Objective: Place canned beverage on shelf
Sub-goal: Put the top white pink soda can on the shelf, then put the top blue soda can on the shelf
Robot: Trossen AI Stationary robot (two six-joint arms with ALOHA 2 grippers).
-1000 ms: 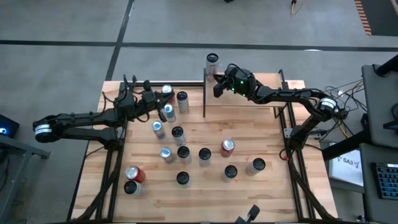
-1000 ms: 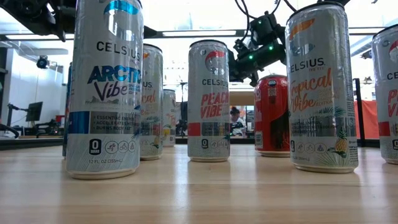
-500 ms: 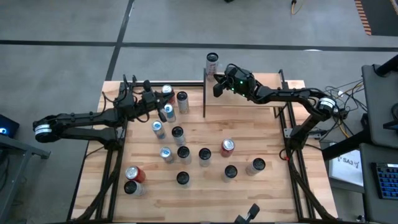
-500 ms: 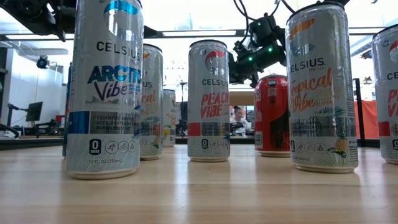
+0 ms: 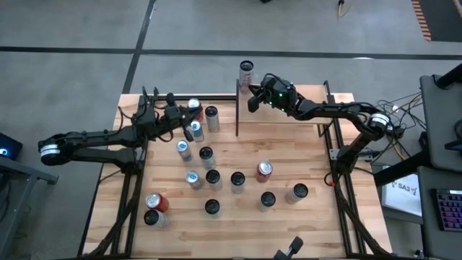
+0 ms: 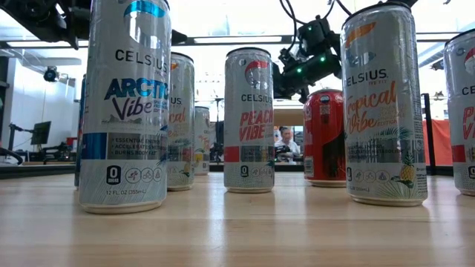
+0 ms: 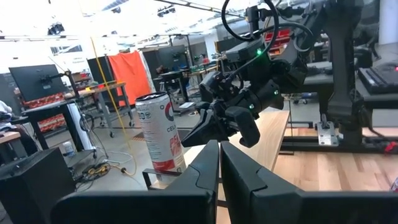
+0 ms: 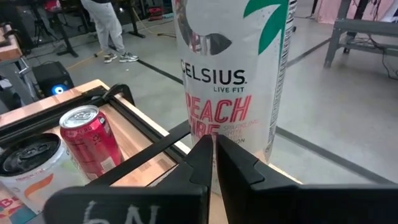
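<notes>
A white Peach Vibe can [image 5: 246,72] stands upright on the far left corner of the shelf [image 5: 285,108], a small light-wood board with black posts at the table's far edge. My right gripper [image 5: 251,101] is shut and points level at the can's lower side from the near right. The can [image 8: 233,74] fills the right wrist view just beyond the gripper [image 8: 213,146]. My left gripper [image 5: 186,124] hangs shut above the cans at the far left of the table. In the left wrist view it [image 7: 219,152] looks across at the can [image 7: 158,134]. My right gripper has its shut fingertips [image 8: 205,149] right at the can's lower side wall [image 8: 217,127], level, coming from the table's near right. Whether they touch the can, I cannot tell. The can stands upright on the shelf board.
Several more cans stand on the plank table, among them a red one [image 5: 264,170] in the middle and a cluster [image 5: 195,130] under my left gripper. Black frame rails run along the table's left and right sides. People are in the room beyond [image 8: 112,25].
</notes>
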